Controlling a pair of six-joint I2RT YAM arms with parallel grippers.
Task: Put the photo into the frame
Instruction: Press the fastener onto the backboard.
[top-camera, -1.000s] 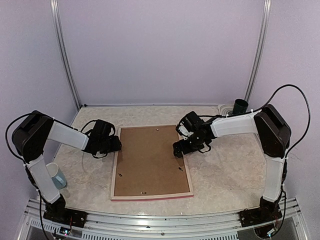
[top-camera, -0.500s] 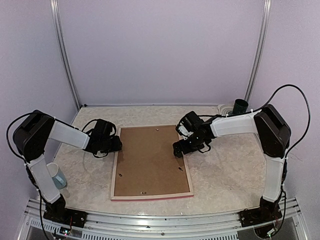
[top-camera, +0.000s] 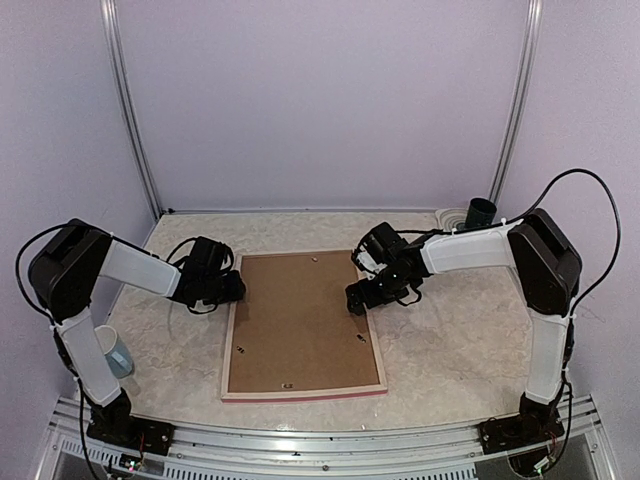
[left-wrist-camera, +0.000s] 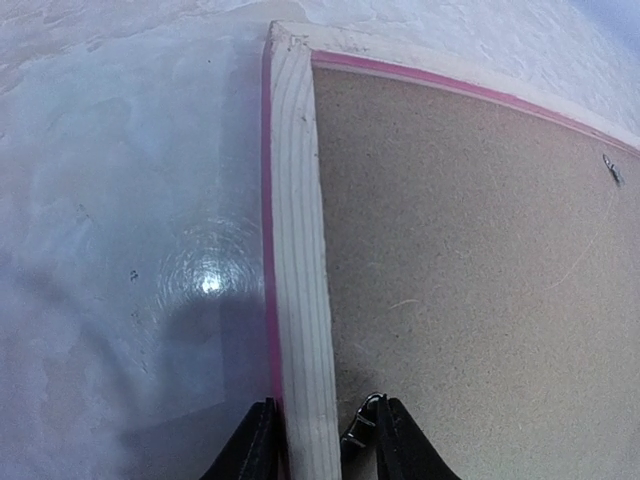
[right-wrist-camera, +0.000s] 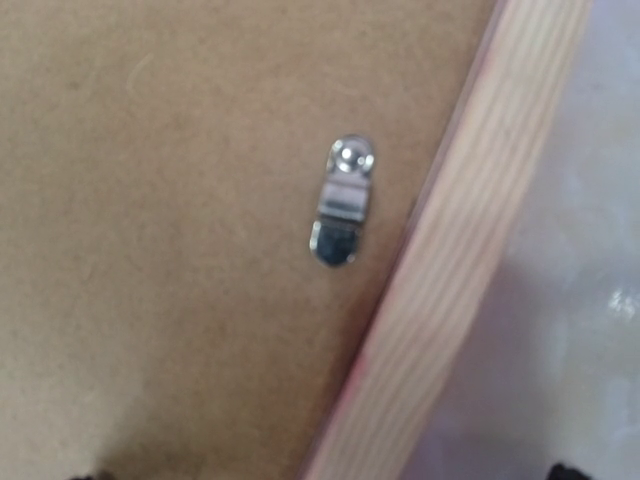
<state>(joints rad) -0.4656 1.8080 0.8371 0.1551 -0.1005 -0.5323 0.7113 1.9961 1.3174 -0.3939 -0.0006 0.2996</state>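
Note:
The frame (top-camera: 305, 393) lies face down on the table, pale wood back up, with pink edges. A brown backing board (top-camera: 303, 320) fills it. The photo is hidden. My left gripper (top-camera: 235, 290) is at the frame's left rail (left-wrist-camera: 297, 230). In the left wrist view its jaws (left-wrist-camera: 320, 420) straddle that rail: the outer finger is on the pink edge, and the inner finger stands a small gap off beside a metal clip. My right gripper (top-camera: 358, 298) hangs wide open over the right rail (right-wrist-camera: 470, 250), only its fingertips showing at the bottom corners of the right wrist view.
A metal turn clip (right-wrist-camera: 342, 200) sits on the backing board near the right rail. A pale blue cup (top-camera: 113, 350) stands by the left arm's base. A dark green cup (top-camera: 482, 212) is at the back right corner. A metal rail runs along the front edge.
My left gripper's jaws have narrowed around the frame's left rail. The right arm and the frame have not moved.

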